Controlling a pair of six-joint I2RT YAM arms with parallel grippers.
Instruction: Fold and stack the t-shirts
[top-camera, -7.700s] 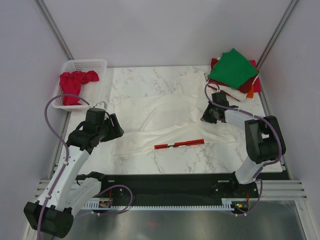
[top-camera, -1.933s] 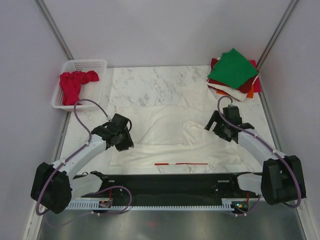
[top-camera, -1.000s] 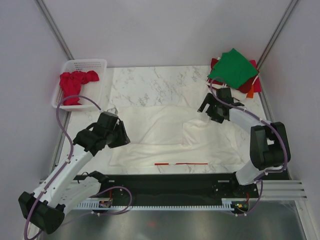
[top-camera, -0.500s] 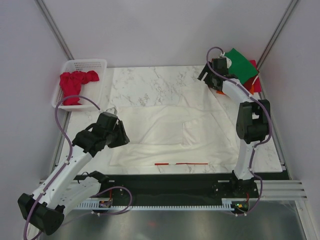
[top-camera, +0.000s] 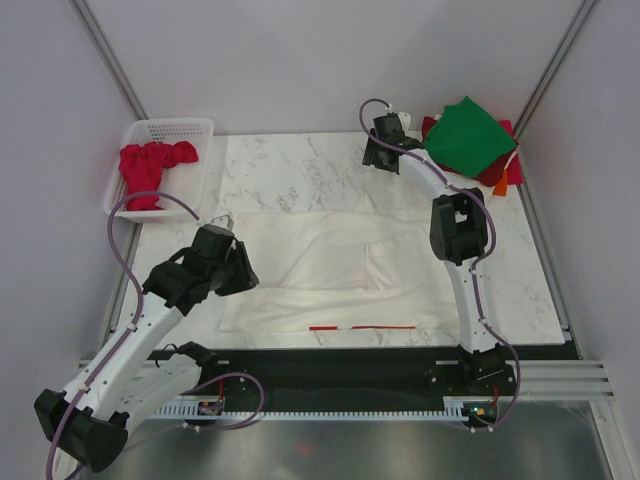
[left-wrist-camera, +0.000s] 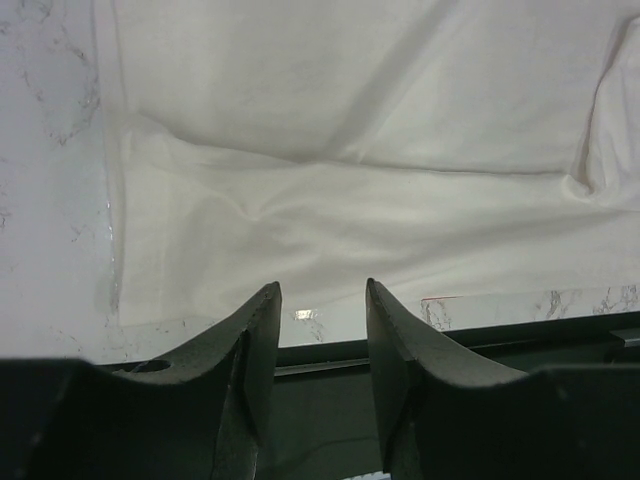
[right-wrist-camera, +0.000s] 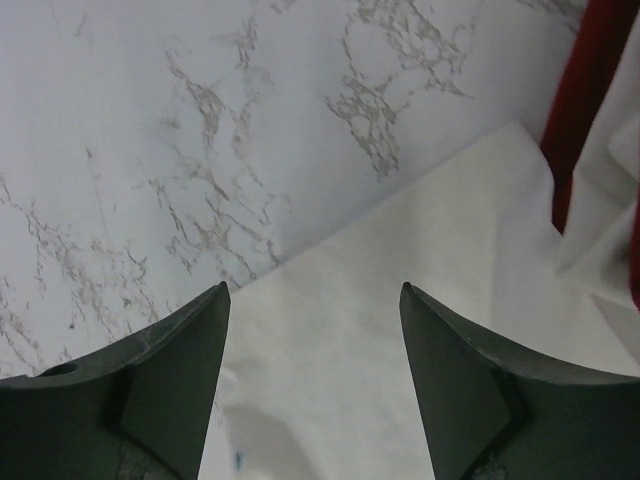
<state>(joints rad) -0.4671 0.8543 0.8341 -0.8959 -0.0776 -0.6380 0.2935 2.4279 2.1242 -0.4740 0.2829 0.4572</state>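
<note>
Top external view: a big white t-shirt (top-camera: 330, 255) lies spread out in the middle of the counter (top-camera: 290, 170). Part of it looks folded over. A pile of folded t-shirts (top-camera: 468, 140) sits at the far right corner, with a green one on top. A red t-shirt (top-camera: 150, 170) is bunched up in the white basket (top-camera: 172, 123) at the far left.

The left end effector (left-wrist-camera: 318, 300) hangs over the left side of the white t-shirt, close to its near edge. Its fingers are partly apart and nothing is between them. The right end effector (right-wrist-camera: 315, 295) is stretched out to the far edge of the white t-shirt, over a corner of cloth beside the pile. Its fingers are wide apart and hold nothing.

The white t-shirt looks soft, thin and light. It will flop, sag and wrinkle as soon as it is lifted. Pushing it would only bunch it up, so it has to be pinched and carried.

The best places to grab are the corners and edges. One is the far corner under the right end effector, and the other is the matching spot on the left side. If both sides lift together, the cloth should stay flat.

The cloth is thin, so the fingers must go right down to the counter to catch it. The counter looks smooth, so the t-shirt may slide when pulled. Where it is doubled, a pinch could catch two layers.
</note>
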